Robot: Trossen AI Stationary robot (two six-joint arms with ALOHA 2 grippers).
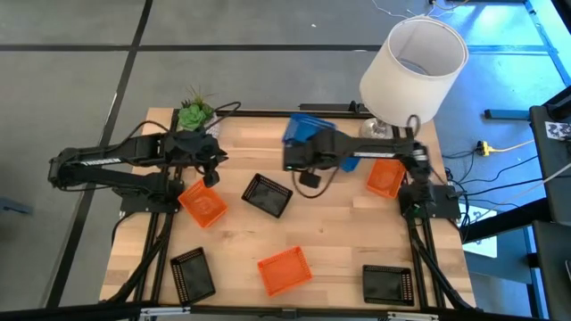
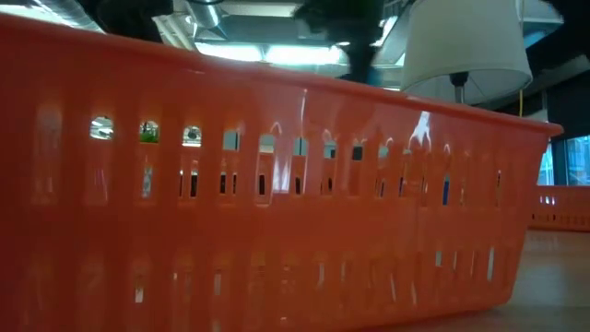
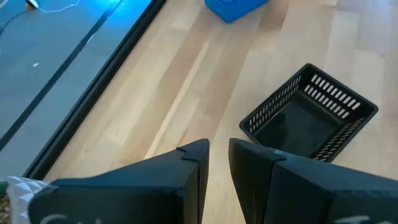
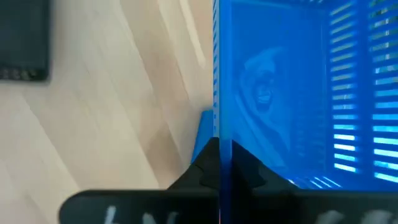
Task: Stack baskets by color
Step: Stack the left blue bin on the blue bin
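Both arms reach inward; right gripper (image 4: 219, 163) pinches blue basket (image 4: 298, 93) wall.

1. No word, number, brand or sign can be read on any basket, on the table or on the lamp.
2. Pale marks that may be lettering run along the housing just behind the right gripper (image 4: 219, 163); cropped and blurred, unreadable.
3. Similar faint marks sit on the housing behind the left gripper (image 3: 219, 163); also unreadable.
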